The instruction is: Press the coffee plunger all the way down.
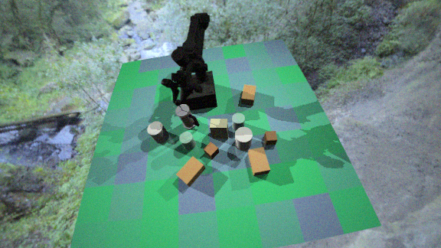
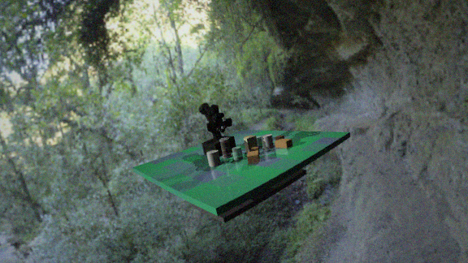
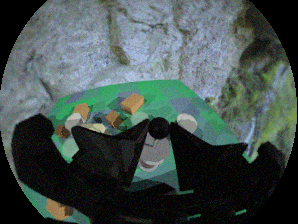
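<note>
Gripping the plunger knob (image 3: 158, 127), the pincer (image 3: 157, 137) sits directly atop the coffee press (image 1: 185, 115).

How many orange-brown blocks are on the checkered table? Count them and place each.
5. One far, right of the arm's base; one small at right; one small in the middle; two large nearest. None looks hidden.

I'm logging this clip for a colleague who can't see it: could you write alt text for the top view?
A black robot arm reaches down from its base at the far side of a green and grey checkered table, its gripper shut on the plunger knob of the coffee press, which stands upright. Pale cylinders and orange and tan blocks stand scattered around the press.
</note>
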Available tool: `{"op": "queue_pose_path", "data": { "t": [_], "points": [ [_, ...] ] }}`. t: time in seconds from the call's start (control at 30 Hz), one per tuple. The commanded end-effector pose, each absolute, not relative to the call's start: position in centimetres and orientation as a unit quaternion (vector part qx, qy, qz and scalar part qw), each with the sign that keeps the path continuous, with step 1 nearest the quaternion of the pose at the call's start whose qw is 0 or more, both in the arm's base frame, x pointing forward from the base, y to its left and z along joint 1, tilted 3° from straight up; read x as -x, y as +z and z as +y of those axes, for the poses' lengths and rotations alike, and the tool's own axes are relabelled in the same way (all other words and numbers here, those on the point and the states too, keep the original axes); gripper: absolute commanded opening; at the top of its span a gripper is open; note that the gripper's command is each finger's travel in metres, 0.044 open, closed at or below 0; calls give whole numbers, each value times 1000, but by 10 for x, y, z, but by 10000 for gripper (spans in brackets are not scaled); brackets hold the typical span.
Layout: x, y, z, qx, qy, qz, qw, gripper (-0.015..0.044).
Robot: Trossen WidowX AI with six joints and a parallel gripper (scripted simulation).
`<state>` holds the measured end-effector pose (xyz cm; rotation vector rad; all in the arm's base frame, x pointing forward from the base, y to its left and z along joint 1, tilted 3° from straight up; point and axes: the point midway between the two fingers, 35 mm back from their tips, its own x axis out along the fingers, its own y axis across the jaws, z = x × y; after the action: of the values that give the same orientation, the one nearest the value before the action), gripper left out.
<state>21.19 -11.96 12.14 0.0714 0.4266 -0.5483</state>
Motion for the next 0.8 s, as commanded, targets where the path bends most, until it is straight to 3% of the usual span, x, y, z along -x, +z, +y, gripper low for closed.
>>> {"op": "queue_pose_path", "data": {
  "t": [0.0, 0.77],
  "points": [
    [-209, 95, -119, -39, -265, 239, 933, 118],
    [-223, 87, -129, -38, -265, 238, 934, 118]
  ]
}}
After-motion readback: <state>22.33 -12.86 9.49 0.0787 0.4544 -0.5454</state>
